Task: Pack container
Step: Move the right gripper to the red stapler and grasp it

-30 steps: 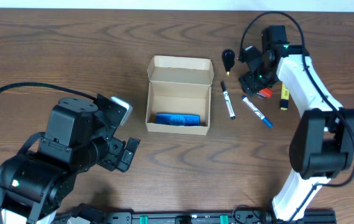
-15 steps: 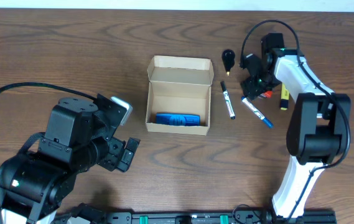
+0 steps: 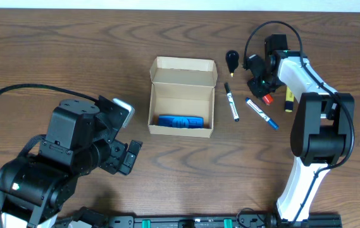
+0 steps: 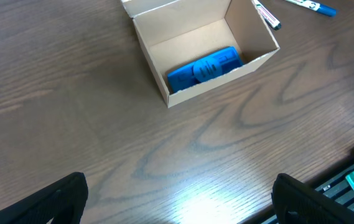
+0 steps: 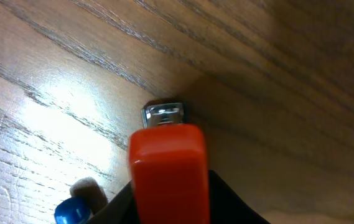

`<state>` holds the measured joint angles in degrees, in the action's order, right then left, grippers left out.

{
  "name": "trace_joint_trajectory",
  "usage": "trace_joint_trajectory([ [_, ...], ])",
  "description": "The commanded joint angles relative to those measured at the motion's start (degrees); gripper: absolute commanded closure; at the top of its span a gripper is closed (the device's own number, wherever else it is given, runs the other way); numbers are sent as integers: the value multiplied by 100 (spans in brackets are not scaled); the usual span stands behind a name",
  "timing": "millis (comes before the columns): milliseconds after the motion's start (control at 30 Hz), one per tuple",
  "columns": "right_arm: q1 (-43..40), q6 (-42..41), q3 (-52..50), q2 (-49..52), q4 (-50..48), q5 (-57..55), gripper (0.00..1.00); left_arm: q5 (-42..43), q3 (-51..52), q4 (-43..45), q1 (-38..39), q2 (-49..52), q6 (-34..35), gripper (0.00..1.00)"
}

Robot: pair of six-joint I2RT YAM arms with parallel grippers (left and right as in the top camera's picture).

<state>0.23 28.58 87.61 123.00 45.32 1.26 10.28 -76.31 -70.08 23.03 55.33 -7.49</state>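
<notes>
The container (image 3: 183, 95) is a tan cardboard box standing open at the table's middle, lid flap up at the far side. A blue object (image 3: 181, 121) lies inside along its near wall. Both show in the left wrist view: container (image 4: 195, 28), blue object (image 4: 204, 67). My right gripper (image 3: 262, 87) is to the right of the box, shut on a red-orange block with a metal end (image 5: 169, 168), held just over the wood. My left gripper (image 3: 129, 156) is open and empty, near-left of the box, its fingers (image 4: 58, 199) wide apart.
Right of the box lie a white marker with black ends (image 3: 231, 103), a white marker with blue ends (image 3: 262, 114), a yellow highlighter (image 3: 288, 98) and a black knob-shaped item (image 3: 232, 59). The blue marker's cap (image 5: 71, 213) shows beside the red block.
My right arm has drawn in slightly toward the far side and turned its wrist, with the red block staying at its jaws. The left arm and the box have not moved.
</notes>
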Motion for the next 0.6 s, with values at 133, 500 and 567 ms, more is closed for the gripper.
trace_joint_trajectory([
  [133, 26, -988, 234, -197, 286, 57, 78, -26, -35, 0, -20, -22, 22, 5],
  [500, 614, -1290, 1073, -1926, 691, 219, 78, -26, -35, 0, -20, -22, 22, 5],
  [567, 828, -1285, 1073, -2234, 621, 247, 79, -26, -35, 0, -20, -22, 22, 5],
])
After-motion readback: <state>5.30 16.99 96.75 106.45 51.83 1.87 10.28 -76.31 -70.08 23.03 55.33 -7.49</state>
